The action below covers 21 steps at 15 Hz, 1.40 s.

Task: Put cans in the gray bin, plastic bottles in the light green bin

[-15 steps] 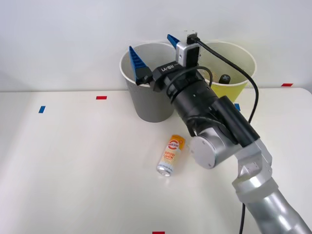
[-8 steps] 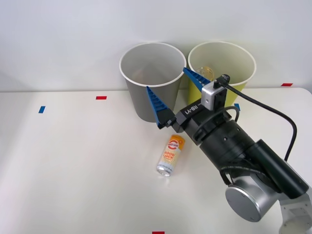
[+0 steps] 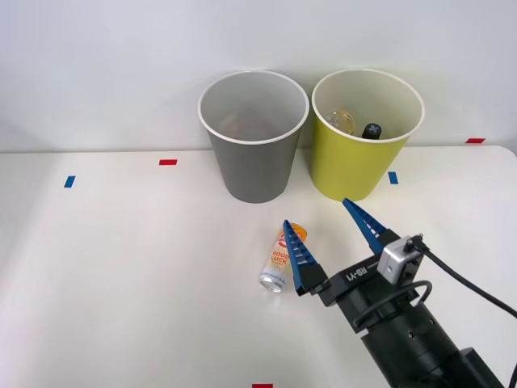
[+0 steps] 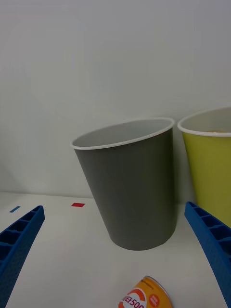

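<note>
So here we've got the right gripper (image 3: 319, 228) spread wide open with nothing in it, hanging over the table (image 3: 121, 275) at the near right. Its two blue ribbed fingers (image 3: 300, 257) point toward the bins, and the nearer one is well above the orange-and-white can (image 3: 279, 260), partly covering it in the front view. It's not actually touching the can.

That can is lying on its side on the table, silver end toward us, a bit in front of the gray bin (image 3: 253, 137). From the wrist camera we see the can's top edge (image 4: 145, 295) between the two fingers (image 4: 18, 245), with the gray bin (image 4: 130, 185) standing straight ahead.

The light green bin (image 3: 366, 137) stands just beside the gray one, on its right. Inside it we can see a bottle with a black cap (image 3: 371, 130) and a clear bottle with an amber end (image 3: 340, 121). There's something reddish low inside the gray bin, but we can't make out what.
</note>
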Motion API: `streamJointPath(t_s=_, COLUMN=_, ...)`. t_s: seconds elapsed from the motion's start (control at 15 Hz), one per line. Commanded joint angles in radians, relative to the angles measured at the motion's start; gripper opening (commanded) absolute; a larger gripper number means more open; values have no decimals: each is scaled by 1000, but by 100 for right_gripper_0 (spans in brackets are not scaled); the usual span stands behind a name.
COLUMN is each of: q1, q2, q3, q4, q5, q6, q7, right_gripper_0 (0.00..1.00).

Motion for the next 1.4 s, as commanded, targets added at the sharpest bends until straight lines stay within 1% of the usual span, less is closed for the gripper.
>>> streamJointPath(t_s=0.07, q1=117, q2=48, q3=-20, q4=0, q5=1, q6=-42, q7=2, right_gripper_0=100)
streamJointPath(t_s=0.2, q1=174, q2=76, q3=-45, q4=-1, q5=20, q6=-51, q7=3, right_gripper_0=100)
streamJointPath(t_s=0.33, q1=222, q2=99, q3=-88, q4=0, q5=53, q6=-51, q7=-1, right_gripper_0=100)
streamJointPath(t_s=0.53, q1=277, q2=109, q3=-134, q4=0, q5=56, q6=-51, q7=3, right_gripper_0=100)
streamJointPath(t_s=0.73, q1=318, q2=126, q3=-169, q4=0, q5=92, q6=-51, q7=3, right_gripper_0=100)
streamJointPath(t_s=0.8, q1=334, q2=136, q3=-184, q4=0, q5=113, q6=-51, q7=3, right_gripper_0=100)
streamJointPath(t_s=0.93, q1=346, q2=169, q3=-207, q4=0, q5=202, q6=-33, q7=-10, right_gripper_0=100)
streamJointPath(t_s=1.07, q1=344, q2=212, q3=-233, q4=0, q5=337, q6=-17, q7=-138, right_gripper_0=100)
streamJointPath(t_s=1.2, q1=358, q2=240, q3=-235, q4=0, q5=437, q6=-17, q7=-273, right_gripper_0=100)
streamJointPath(t_s=1.33, q1=375, q2=248, q3=-235, q4=0, q5=500, q6=-33, q7=-386, right_gripper_0=100)
streamJointPath(t_s=1.4, q1=387, q2=249, q3=-232, q4=2, q5=513, q6=-45, q7=-429, right_gripper_0=100)
